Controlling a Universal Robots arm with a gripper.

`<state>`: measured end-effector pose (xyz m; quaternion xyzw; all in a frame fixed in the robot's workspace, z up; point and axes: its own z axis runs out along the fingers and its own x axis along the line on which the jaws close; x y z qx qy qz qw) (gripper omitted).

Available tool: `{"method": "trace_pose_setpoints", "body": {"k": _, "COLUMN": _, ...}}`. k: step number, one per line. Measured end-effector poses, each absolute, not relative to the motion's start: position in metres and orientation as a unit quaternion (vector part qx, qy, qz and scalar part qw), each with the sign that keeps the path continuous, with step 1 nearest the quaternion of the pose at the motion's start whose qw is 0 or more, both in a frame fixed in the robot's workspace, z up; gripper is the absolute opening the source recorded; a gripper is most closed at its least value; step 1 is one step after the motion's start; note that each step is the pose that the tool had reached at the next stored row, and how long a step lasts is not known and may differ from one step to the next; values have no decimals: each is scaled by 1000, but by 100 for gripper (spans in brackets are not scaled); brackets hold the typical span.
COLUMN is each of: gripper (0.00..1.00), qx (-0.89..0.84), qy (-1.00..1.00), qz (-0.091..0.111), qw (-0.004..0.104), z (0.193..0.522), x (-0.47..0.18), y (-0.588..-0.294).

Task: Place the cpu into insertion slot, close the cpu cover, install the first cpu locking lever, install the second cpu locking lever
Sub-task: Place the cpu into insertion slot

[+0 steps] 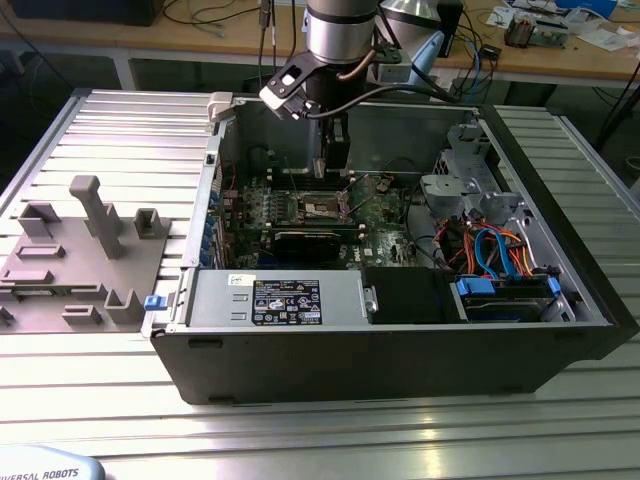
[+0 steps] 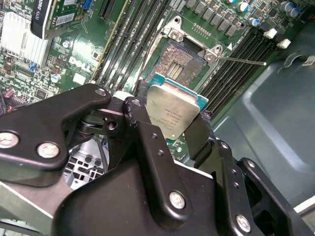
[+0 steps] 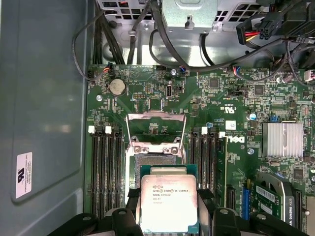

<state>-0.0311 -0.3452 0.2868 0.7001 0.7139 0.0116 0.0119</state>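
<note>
Closest to us, the claw (image 2: 172, 118) is clenched on the cpu (image 2: 173, 110), its two black fingers (image 2: 147, 135) pressing on opposite edges of the chip. The silvery-grey top faces the cameras in both wrist views. In the first wrist view the cpu (image 3: 169, 196) sits squarely between the tips of the claw (image 3: 169, 219), with its green border showing around the metal lid.

Just beyond the chip lies the insertion slot (image 3: 156, 161), dark and bare, with the cpu overlapping its nearer part in the picture. The chip is not seated in it. In the second wrist view the insertion slot (image 2: 181, 61) shows its pin field just past the chip's far edge. Behind the slot, the cpu cover (image 3: 156, 116) stands swung open, with green board visible through its window. Long black memory slots (image 3: 106, 172) flank the socket on both sides.

Farther off, in the exterior view, the claw (image 1: 335, 165) hangs inside the open computer case (image 1: 400, 360) over the insertion slot (image 1: 323, 207). The case rests on a ribbed metal tabletop (image 1: 100, 110), with a grey fixture (image 1: 90, 250) on the exterior view's left.
</note>
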Motion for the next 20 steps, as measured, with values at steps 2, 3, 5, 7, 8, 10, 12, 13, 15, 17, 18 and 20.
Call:
{"method": "trace_pose_setpoints", "body": {"k": 2, "gripper": 54, "qx": 700, "qy": 714, "qz": 12, "qw": 12, "z": 286, "x": -31, "y": -345}}
{"method": "trace_pose_setpoints", "body": {"k": 3, "gripper": 54, "qx": 700, "qy": 714, "qz": 12, "qw": 12, "z": 286, "x": -31, "y": -345}}
{"method": "trace_pose_setpoints", "body": {"k": 5, "gripper": 54, "qx": 700, "qy": 714, "qz": 12, "qw": 12, "z": 286, "x": -31, "y": -345}}
{"method": "trace_pose_setpoints", "body": {"k": 7, "gripper": 54, "qx": 700, "qy": 714, "qz": 12, "qw": 12, "z": 285, "x": -31, "y": -345}}
{"method": "trace_pose_setpoints", "body": {"k": 8, "gripper": 54, "qx": 700, "qy": 714, "qz": 12, "qw": 12, "z": 285, "x": -31, "y": -345}}
{"method": "trace_pose_setpoints", "body": {"k": 10, "gripper": 54, "qx": 700, "qy": 714, "qz": 12, "qw": 12, "z": 285, "x": -31, "y": -345}}
{"method": "trace_pose_setpoints", "body": {"k": 12, "gripper": 54, "qx": 700, "qy": 714, "qz": 12, "qw": 12, "z": 284, "x": -31, "y": -345}}
{"method": "trace_pose_setpoints", "body": {"k": 13, "gripper": 54, "qx": 700, "qy": 714, "qz": 12, "qw": 12, "z": 284, "x": -31, "y": -345}}
{"method": "trace_pose_setpoints", "body": {"k": 15, "gripper": 54, "qx": 700, "qy": 714, "qz": 12, "qw": 12, "z": 284, "x": -31, "y": -345}}
{"method": "trace_pose_setpoints", "body": {"k": 17, "gripper": 54, "qx": 700, "qy": 714, "qz": 12, "qw": 12, "z": 283, "x": -31, "y": -345}}
{"method": "trace_pose_setpoints", "body": {"k": 18, "gripper": 54, "qx": 700, "qy": 714, "qz": 12, "qw": 12, "z": 283, "x": -31, "y": -345}}
{"method": "trace_pose_setpoints", "body": {"k": 20, "gripper": 54, "qx": 700, "qy": 714, "qz": 12, "qw": 12, "z": 283, "x": -31, "y": -345}}
